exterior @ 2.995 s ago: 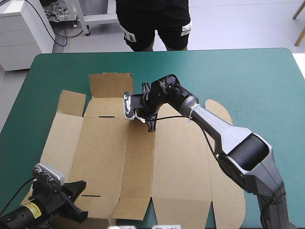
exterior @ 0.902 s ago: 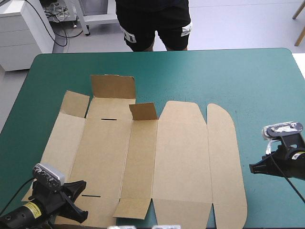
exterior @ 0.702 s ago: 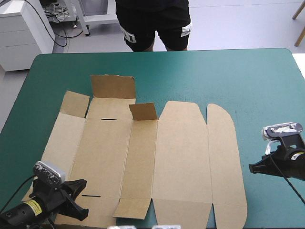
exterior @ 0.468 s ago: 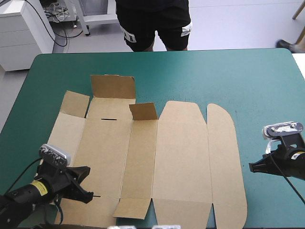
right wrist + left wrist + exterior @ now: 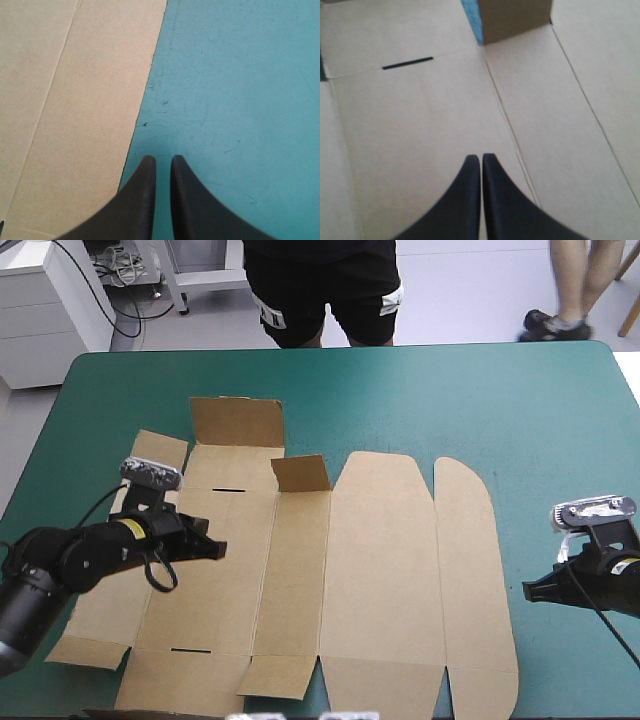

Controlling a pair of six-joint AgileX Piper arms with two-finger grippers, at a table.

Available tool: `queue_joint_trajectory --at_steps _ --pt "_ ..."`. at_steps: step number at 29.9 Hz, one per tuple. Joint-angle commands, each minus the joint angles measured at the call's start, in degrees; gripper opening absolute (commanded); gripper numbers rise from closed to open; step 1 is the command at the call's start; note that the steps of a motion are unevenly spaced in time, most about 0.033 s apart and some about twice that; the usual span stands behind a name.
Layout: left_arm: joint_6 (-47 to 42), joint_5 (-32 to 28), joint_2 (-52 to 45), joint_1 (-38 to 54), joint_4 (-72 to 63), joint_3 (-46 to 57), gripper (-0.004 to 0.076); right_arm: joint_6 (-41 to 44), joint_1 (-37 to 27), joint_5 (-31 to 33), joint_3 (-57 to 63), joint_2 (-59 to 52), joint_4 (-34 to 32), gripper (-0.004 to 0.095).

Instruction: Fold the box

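Observation:
The brown box (image 5: 380, 560) lies as a flat cut sheet across the teal-green table. At its far edge a wide flap (image 5: 237, 422) and a small flap (image 5: 301, 473) stand tilted up. My left gripper (image 5: 218, 550) hovers shut over the left-middle panel. In the left wrist view that gripper (image 5: 481, 159) points along the board (image 5: 420, 125) toward a dark slot (image 5: 407, 63) and the small raised flap (image 5: 515, 20). My right gripper (image 5: 530, 593) is shut, just off the sheet's rounded right panel. In its own view the right gripper (image 5: 163, 160) sits over the cover beside the board's edge (image 5: 75, 100).
Teal-green cover (image 5: 470, 400) shows around the sheet, widest on the far side and at the right (image 5: 240, 100). A second slot (image 5: 190, 650) marks the near end of the left-middle panel. The table's right edge lies close behind my right gripper.
The right arm earlier reached over the small far flap, then drew back to the table's right side and stayed. The left arm has moved from the near-left corner forward over the left-middle panel.

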Motion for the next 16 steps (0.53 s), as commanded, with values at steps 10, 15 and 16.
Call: queue_joint_trajectory --at_steps 10,15,16 --pt "22.8 6.2 9.3 37.5 -25.4 -11.9 -0.0008 0.1 -0.3 -1.3 -1.4 -0.5 0.6 0.0087" --pt "26.9 11.8 9.8 51.0 -28.4 -11.9 -0.0008 0.1 -0.3 -1.7 -1.4 -0.5 0.6 0.0087" --pt "26.9 11.7 9.8 53.4 -28.4 -11.9 -0.0008 0.1 -0.3 -1.7 -1.4 -0.5 0.7 0.0087"
